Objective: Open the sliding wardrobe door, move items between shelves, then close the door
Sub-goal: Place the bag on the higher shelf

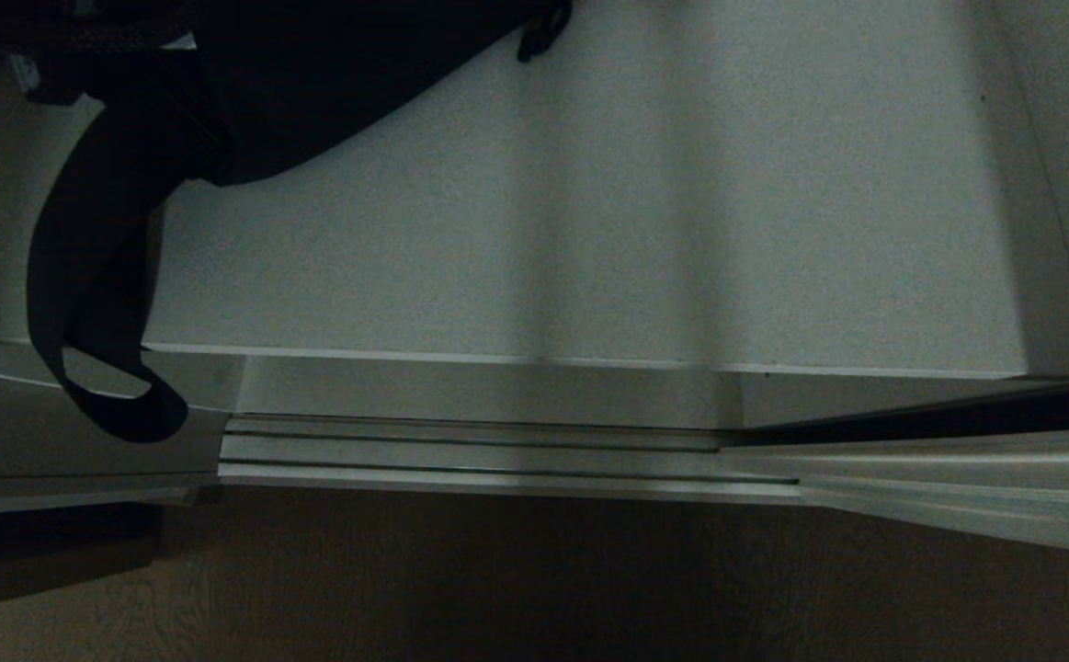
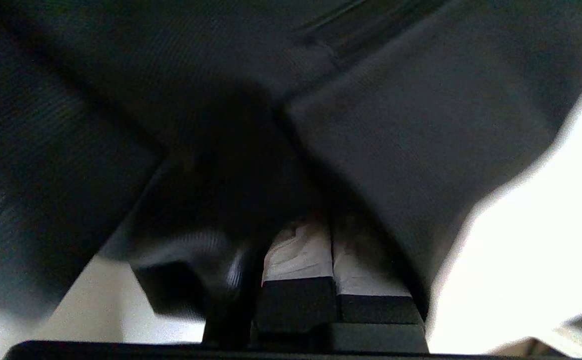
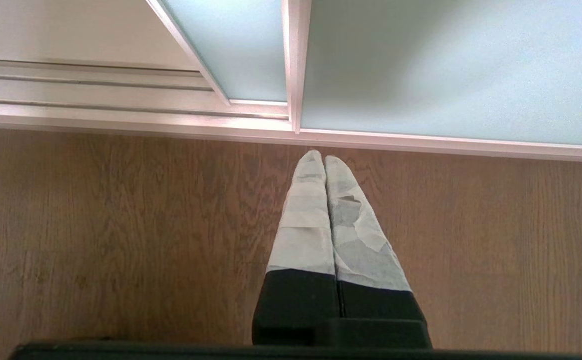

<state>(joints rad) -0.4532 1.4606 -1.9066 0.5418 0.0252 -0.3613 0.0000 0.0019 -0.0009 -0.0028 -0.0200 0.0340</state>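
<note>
Head view: a black bag lies at the back left of a white shelf, its broad strap looping down over the shelf's front edge toward the floor track. Neither gripper shows here.

Left wrist view: the left gripper is pressed into dark bag fabric — its taped fingers meet tip to tip, seemingly pinching a fold, though the cloth hides the tips.

Right wrist view: the right gripper hangs over the wood floor, fingers closed together and empty, just before the frosted door in its silver frame.
</note>
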